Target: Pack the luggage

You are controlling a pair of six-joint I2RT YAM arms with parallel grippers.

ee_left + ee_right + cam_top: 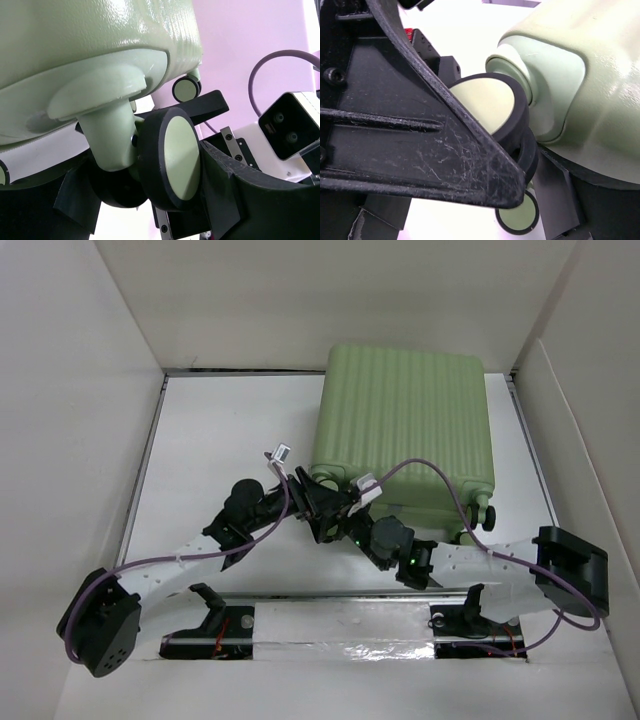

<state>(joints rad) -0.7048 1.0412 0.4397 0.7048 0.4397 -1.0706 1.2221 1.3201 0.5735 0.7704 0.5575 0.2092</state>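
Where both arms converge, at the near-left corner of the luggage [400, 420], sits the item on which the coming move turns: a caster wheel [175, 160], black tyre with a pale green hub.

Luggage: light-green ribbed hard shell, closed, lying flat on the far right part of the table [220, 440]. The long axis runs near to far along the ribs, a little askew, with the wheeled end toward the arms. A second caster [485, 515] shows at the near-right corner.

Left gripper [305, 490]: reaches in from the left, with the luggage ahead of it and to its right. The jaws stand apart on either side of the corner caster, and one finger [225, 200] looks to lie against the tyre. Whether they pinch it cannot be told.

Right gripper [335, 512]: reaches in from the right, across the near edge of the shell, to the same corner. The jaws are wide apart with the wheel between them, and no grip is visible.

Nearness: both are at the corner, neither clearly closer.

Judgement: a move from here acts on the wheeled end, so the shell would likely pivot or slide about that corner.

Surface and room: white table, bare to the left of the luggage, with plain pale walls [60, 390] on three sides.
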